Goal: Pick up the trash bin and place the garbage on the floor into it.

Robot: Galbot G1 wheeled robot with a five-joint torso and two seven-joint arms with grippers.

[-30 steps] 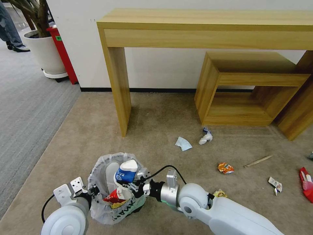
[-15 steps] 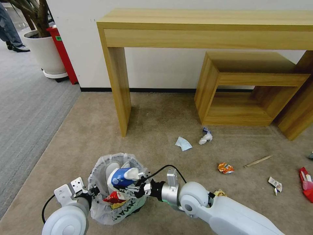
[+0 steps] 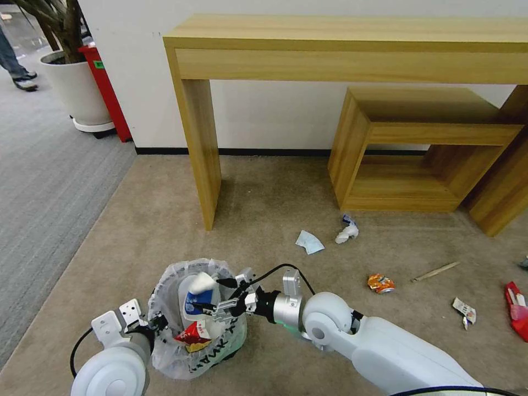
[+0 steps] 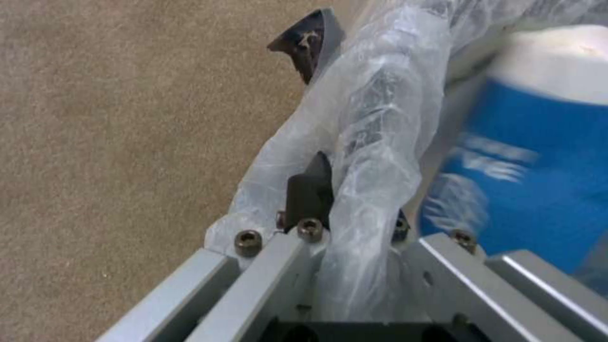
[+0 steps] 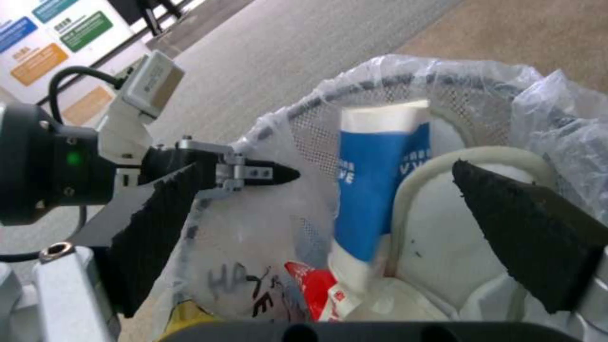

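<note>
Since a second ago the blue-white carton has gone from sitting high in the right gripper, above the rim, to lying loose and tilted inside the trash bin, white end up. The right gripper's fingers now stand wide apart with nothing between them, just over the bin's right side. Bin and left arm have not shifted.

Head view: the bin sits low at front left on the beige carpet, its bag holding a white slipper and a red wrapper beside the carton. Litter still on the carpet: an orange can, a wooden stick, tissues, a pale blue scrap, a small printed packet, a red item at the right edge.

Right wrist view adds the two black pads spread wide either side of the bin mouth and the carton leaning on the slipper's edge. It also catches the left gripper across the bin at the rim.

Left wrist view: the left gripper is clamped on the bag-covered rim, one black finger outside, the rim pinched between.

Pose: right arm reaches across from the right, forearm level; left arm is low at front left.
</note>
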